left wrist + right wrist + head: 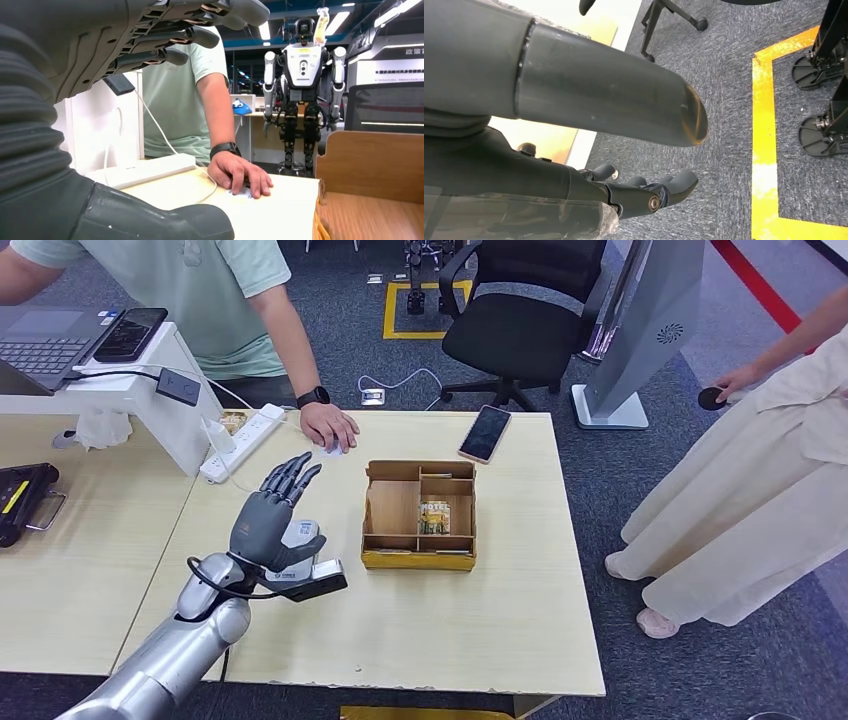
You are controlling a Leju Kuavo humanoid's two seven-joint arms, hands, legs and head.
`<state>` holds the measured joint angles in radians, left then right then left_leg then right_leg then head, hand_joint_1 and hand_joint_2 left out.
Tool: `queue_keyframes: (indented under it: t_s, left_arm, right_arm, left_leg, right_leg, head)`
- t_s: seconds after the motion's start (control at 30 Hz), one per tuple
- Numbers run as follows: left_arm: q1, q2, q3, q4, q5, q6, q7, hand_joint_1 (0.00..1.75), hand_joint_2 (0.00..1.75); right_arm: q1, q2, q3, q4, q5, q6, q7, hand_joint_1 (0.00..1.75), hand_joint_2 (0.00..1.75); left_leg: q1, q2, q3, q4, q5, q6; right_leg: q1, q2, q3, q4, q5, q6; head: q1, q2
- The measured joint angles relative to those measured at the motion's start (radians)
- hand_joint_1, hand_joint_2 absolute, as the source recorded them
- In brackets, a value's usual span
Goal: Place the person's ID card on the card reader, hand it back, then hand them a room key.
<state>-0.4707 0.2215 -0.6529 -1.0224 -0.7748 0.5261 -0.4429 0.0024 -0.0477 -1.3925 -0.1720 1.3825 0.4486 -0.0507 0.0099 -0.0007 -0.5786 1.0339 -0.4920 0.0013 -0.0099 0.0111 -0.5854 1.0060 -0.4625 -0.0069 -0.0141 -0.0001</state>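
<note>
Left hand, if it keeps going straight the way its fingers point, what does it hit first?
Most likely the person's hand resting flat on the table. The left hand is open, fingers aimed toward it, though it may be raised enough to pass above.

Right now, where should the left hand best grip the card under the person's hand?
Probably the card edge peeking out from the person's hand, approached from the robot's side by the left hand. It lies flat on the table, so only that edge offers a pinch.

Two people (200,290) (750,480), two phones (485,433) (130,334), one laptop (45,340), one box (419,515), possibly one card (333,448).
</note>
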Motion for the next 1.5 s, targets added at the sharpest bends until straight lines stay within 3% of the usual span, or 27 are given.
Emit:
queue_keyframes:
  t_s: [1.5]
  left_arm:
    - [0.064,-0.052,-0.126,0.000,0.047,-0.035,-0.035,0.00,1.75]
  right_arm:
    - [-0.001,0.000,-0.016,0.000,0.002,0.000,0.005,0.00,0.00]
  left_leg:
    - [0.000,0.000,0.000,0.000,0.000,0.000]
  right_leg:
    - [0.000,0.000,0.000,0.000,0.000,0.000]
  head:
    - [0.000,0.000]
